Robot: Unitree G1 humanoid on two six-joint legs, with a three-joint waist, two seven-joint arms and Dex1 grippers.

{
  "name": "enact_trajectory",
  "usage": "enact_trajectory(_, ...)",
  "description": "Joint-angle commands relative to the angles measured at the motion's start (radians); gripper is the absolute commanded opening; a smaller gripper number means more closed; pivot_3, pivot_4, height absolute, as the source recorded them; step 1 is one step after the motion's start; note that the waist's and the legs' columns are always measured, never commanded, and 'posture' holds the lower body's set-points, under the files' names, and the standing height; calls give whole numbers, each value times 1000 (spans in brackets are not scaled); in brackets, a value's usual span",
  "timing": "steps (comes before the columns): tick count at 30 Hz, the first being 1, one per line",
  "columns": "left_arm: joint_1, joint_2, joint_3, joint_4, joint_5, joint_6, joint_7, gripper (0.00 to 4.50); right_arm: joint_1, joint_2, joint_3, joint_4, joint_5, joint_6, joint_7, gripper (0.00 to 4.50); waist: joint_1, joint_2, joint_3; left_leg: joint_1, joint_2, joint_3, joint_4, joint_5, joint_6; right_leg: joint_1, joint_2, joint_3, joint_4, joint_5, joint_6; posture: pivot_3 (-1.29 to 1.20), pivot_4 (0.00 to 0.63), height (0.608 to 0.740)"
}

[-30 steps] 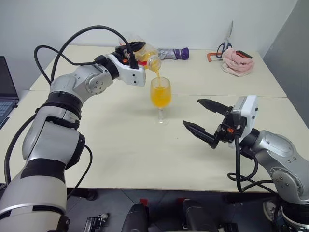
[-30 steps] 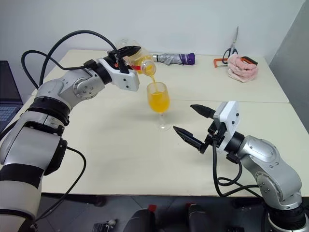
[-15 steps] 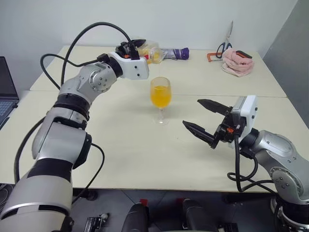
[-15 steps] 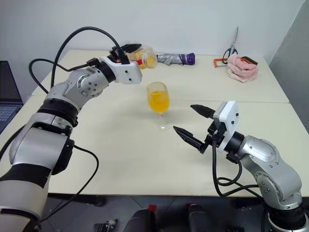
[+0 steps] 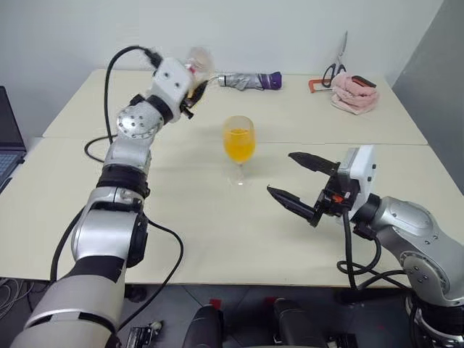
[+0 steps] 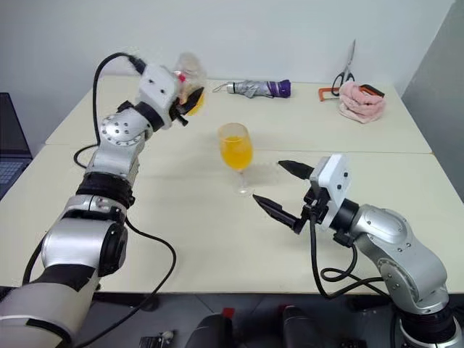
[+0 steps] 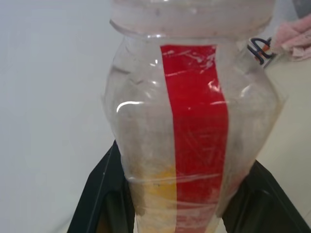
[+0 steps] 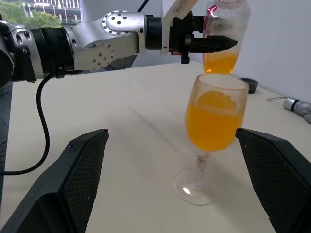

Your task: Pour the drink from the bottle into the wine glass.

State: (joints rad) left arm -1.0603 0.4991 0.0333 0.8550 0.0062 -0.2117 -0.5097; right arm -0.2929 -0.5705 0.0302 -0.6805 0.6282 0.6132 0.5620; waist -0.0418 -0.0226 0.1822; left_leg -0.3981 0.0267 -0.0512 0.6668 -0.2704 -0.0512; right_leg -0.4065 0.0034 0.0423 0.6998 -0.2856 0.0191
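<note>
Now my left gripper is clamped on the small clear plastic bottle with the red label strip, holding it roughly upright and raised above the cream table, off to the left of the glass and apart from it. My two black fingers press against the bottle's lower sides, as the left wrist view shows. A little translucent orange-yellow drink sits in the bottom of the bottle.

The clear stemmed wine glass stands upright on its round foot near the middle of the table, its bowl well filled with the same orange liquid.

My right gripper hangs above the table to the right of the glass, near it but not touching, with its fingers spread wide and nothing between them. In the right wrist view the glass stands between my two fingertips, farther out.

At the far edge of the table lie a folded grey and purple umbrella, a crumpled pink cloth and a pair of scissors. A laptop sits at the left edge.
</note>
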Motion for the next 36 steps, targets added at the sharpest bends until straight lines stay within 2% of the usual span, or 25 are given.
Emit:
enact_trajectory(1, 87, 19, 82, -179, -106, 195, -12, 1761, -43, -9, 44, -31, -2, 44, 0, 4500, 0, 0, 0, 0, 0, -1, 0, 0, 0, 0, 0, 0, 0, 0, 0, 0, 150, 740)
enact_trajectory(5, 216, 20, 166, -341, -201, 391, 16, 1761, -102, -5, 118, 10, -54, 98, -15, 4500, 2, 0, 0, -2, 0, -2, 3, 0, 0, 0, 0, -1, 1, 0, 0, 0, 150, 740)
enact_trajectory(11, 337, 36, 221, -475, -252, 530, 39, 1761, -155, 11, 162, 45, -71, 100, 26, 4500, 13, 0, 0, -2, 0, -3, 9, 0, 0, 1, -1, -2, 4, 0, 0, 0, 150, 740)
enact_trajectory(17, 400, 49, 229, -488, -243, 535, 56, 1761, -186, 17, 185, 65, -93, 92, 56, 4500, 13, 0, 0, -2, 0, -3, 11, 0, 0, 1, -1, -2, 6, 0, 0, 0, 150, 740)
enact_trajectory(26, 420, 54, 230, -394, -233, 500, 58, 1761, -197, 29, 188, 69, -112, 101, 77, 4500, 12, -1, 0, -1, 0, -3, 11, 0, 0, 1, 0, -2, 7, 0, 0, 0, 150, 740)
enact_trajectory(34, 438, 44, 218, -388, -226, 432, 45, 4256, -196, 34, 186, 68, -118, 107, 78, 4500, 12, -1, 0, -1, 0, -3, 11, 0, 0, 1, 0, -2, 7, 0, 0, 0, 150, 740)
enact_trajectory(35, 442, 42, 216, -391, -225, 426, 45, 4454, -196, 34, 185, 68, -118, 108, 78, 4500, 12, -1, 0, -1, 0, -3, 11, 0, 0, 1, 0, -2, 7, 0, 0, 0, 150, 740)
enact_trajectory(36, 448, 40, 215, -397, -225, 420, 45, 4454, -196, 34, 184, 68, -118, 109, 79, 4500, 12, -1, 0, -1, 0, -3, 11, 0, 0, 1, 0, -2, 7, 0, 0, 0, 150, 740)
